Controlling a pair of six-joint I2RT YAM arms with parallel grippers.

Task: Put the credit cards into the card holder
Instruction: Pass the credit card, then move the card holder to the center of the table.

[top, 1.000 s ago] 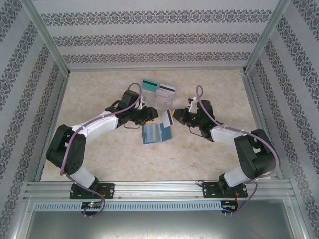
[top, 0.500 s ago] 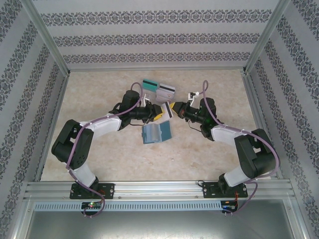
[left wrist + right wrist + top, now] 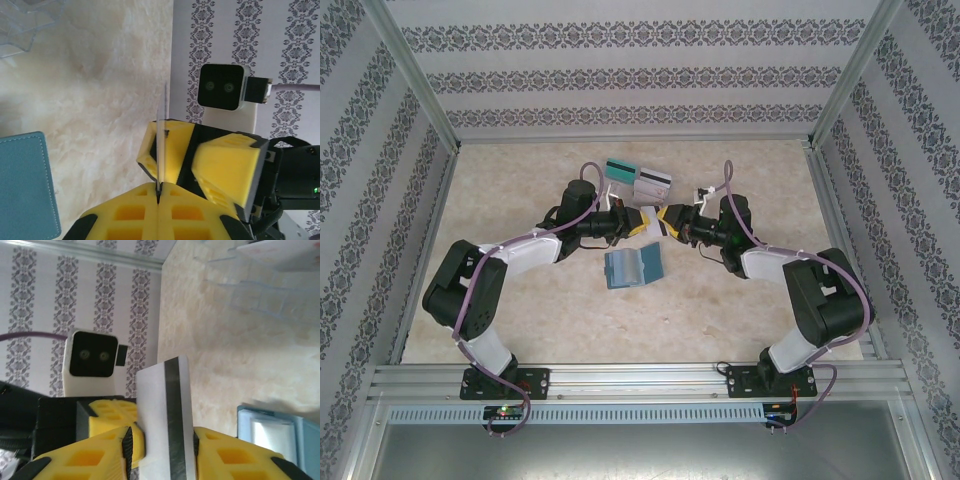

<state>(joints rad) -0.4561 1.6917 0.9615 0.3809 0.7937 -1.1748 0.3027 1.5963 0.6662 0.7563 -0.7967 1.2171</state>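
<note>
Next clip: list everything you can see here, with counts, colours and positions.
card holder: 1, teal-blue with grey inside, lying open mid-table, nearer the bases than the tools
white card: 1, white with dark stripe, off the table between both tools
teal-green card: 1, far centre, at the trays
pale card: 1, beside the teal-green card, toward the right arm's side
clear trays: count unclear, transparent, far centre
table: 1, beige marbled
left tool: 1, yellow fingers, shut on the white card
right tool: 1, yellow fingers apart, either side of the white card
</note>
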